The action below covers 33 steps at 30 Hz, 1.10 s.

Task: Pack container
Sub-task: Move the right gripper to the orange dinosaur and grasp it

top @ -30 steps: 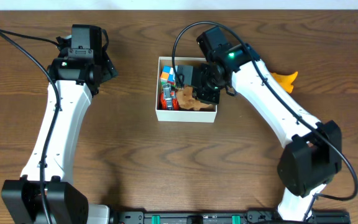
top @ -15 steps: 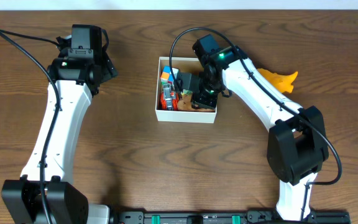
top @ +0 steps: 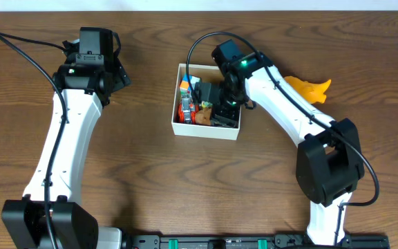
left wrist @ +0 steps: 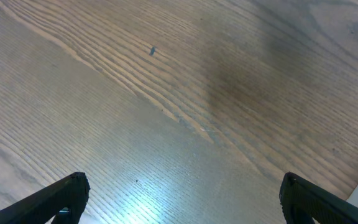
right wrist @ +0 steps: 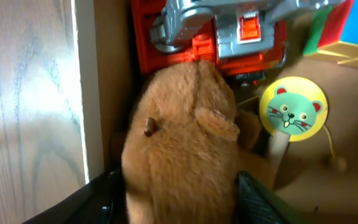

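1. Your right gripper [right wrist: 176, 199] is down inside the container [top: 206, 129], which sits on the counter [top: 150, 173] between the two arms, closer to the right arm.
2. Its jaws stand apart on either side of a brown plush toy [right wrist: 179, 143] and close to its flanks. You cannot tell from these views whether they are pressing it or have let it go.
3. The plush lies against the container's white wall [right wrist: 86, 93]. It is beside a red and grey robot toy [right wrist: 229, 31], and a yellow disc with a cat face [right wrist: 289, 111] is just on its other side. A coloured block [right wrist: 347, 31] sits in the far corner.
4. Your left gripper [left wrist: 182, 190] is released, with jaws wide apart over bare counter. It holds nothing and is well apart from the container.
5. One thing seems unpacked: a yellow-orange toy [top: 311, 87] on the counter outside the container, on its right side, partly hidden by the right arm.
6. The next move likely turns on this relation. That toy lies to the right of the container and just beside your right arm, while the left arm is far across on the other side. The right arm looks like the one to fetch it.
7. The toy's visible part runs roughly left to right across the counter. Its full shape is hidden.
8. You will probably need to lift straight up first, since the jaws sit low among packed toys.
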{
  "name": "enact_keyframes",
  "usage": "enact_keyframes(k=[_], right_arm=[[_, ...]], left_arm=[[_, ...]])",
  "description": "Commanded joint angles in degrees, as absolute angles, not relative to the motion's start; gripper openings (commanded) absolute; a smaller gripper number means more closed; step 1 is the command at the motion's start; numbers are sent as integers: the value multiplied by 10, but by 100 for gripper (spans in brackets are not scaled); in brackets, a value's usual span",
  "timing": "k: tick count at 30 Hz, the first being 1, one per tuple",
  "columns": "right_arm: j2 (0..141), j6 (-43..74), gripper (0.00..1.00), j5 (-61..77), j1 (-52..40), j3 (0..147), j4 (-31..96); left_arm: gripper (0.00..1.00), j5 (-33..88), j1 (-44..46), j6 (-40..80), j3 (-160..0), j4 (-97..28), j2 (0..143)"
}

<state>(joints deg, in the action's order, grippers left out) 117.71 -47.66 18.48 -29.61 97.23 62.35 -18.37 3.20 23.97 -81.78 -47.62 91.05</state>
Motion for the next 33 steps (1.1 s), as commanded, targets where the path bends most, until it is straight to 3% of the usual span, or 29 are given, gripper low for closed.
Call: enact_keyframes(k=[1,14,25,33], right_arm=[[1174,-476,63,199,-306,969,626],[1158,-468,71,185,-303,1000,603],[1105,-368,76,21,-255,1052,587],[1094,-337,85,-96,-155,1049,616]], left_arm=[[98,-189,32,237,-827,-477,901],[99,-189,32,237,-827,-477,901],[98,-189,32,237,-827,-477,901],[98,-189,32,237,-827,-477,901]])
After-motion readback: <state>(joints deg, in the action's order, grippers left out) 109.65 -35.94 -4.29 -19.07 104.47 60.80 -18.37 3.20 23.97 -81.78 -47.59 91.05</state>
